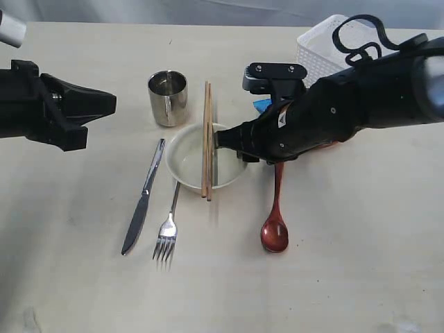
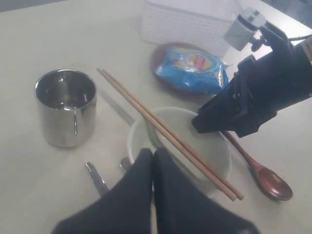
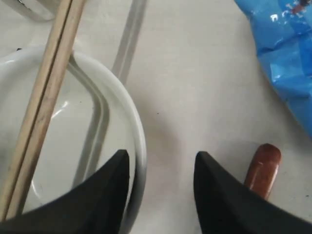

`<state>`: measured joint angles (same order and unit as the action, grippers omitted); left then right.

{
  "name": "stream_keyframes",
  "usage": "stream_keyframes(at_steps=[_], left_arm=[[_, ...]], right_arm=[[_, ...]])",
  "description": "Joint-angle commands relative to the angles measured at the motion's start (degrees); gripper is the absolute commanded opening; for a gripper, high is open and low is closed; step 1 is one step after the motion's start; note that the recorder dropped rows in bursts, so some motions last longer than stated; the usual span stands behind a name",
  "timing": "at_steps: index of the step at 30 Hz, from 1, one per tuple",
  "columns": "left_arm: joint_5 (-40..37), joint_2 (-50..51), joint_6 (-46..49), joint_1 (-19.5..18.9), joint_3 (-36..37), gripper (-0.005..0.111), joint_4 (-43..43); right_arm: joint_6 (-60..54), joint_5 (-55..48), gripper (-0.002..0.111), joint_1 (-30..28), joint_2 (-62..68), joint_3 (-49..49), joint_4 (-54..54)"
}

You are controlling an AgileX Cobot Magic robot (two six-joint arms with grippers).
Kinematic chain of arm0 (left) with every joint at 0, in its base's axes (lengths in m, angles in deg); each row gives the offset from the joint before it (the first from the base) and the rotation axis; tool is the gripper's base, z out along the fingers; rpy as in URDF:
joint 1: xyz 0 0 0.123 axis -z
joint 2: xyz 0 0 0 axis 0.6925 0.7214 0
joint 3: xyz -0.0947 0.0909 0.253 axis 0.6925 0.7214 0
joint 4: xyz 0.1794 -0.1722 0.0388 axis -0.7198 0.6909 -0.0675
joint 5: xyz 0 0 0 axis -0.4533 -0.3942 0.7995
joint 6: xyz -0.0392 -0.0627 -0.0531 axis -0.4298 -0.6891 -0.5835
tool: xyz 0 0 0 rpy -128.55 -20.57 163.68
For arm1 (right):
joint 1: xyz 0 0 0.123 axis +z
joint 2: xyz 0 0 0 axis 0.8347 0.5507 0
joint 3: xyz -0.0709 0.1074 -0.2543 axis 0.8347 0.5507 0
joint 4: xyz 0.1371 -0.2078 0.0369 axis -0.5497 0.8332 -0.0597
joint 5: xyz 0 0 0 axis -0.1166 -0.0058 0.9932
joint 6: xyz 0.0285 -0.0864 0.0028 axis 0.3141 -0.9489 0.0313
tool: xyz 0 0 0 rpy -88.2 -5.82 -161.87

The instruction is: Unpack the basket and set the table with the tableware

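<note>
The cream bowl (image 1: 186, 161) stands mid-table (image 1: 361, 277) with the chopstick pair (image 1: 207, 139) laid across its rim. My right gripper (image 3: 162, 158) is open and straddles the bowl's rim (image 3: 139, 131), one finger inside and one outside; in the exterior view it (image 1: 220, 139) is at the bowl's right side. The reddish-brown spoon (image 1: 275, 225) lies right of the bowl, knife (image 1: 142, 198) and fork (image 1: 166, 236) to its left, the steel cup (image 1: 168, 98) behind. My left gripper (image 1: 111, 104) is shut and empty, hovering left of the cup. The white basket (image 1: 326, 41) stands at the back right.
A blue snack bag (image 2: 192, 68) lies on the brown plate (image 2: 155, 61) between bowl (image 2: 214, 146) and basket (image 2: 185, 22). The right arm (image 2: 258, 92) hides most of them in the exterior view. The spoon's handle end (image 3: 263, 168) lies close beside my right outer finger.
</note>
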<state>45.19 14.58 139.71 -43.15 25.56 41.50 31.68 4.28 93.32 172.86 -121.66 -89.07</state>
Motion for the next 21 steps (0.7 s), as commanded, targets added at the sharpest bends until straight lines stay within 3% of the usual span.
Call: stream_keyframes(at_steps=[1, 9, 12, 15, 21], left_arm=[[-0.06, 0.02, 0.30, -0.14, 0.34, 0.000, -0.02], [-0.06, 0.02, 0.30, -0.14, 0.34, 0.000, -0.02], [-0.06, 0.02, 0.30, -0.14, 0.34, 0.000, -0.02], [-0.06, 0.02, 0.30, -0.14, 0.34, 0.000, -0.02], [-0.06, 0.02, 0.30, -0.14, 0.34, 0.000, -0.02]], right_arm=[[-0.54, 0.55, 0.041, 1.55, 0.09, -0.17, -1.22], [0.30, 0.11, 0.040, 1.48, 0.09, -0.17, -1.36], [0.30, 0.11, 0.020, 1.48, 0.09, -0.17, -1.36], [0.30, 0.11, 0.009, 1.48, 0.09, -0.17, -1.36], [0.48, 0.11, 0.009, 1.48, 0.09, -0.17, -1.36]])
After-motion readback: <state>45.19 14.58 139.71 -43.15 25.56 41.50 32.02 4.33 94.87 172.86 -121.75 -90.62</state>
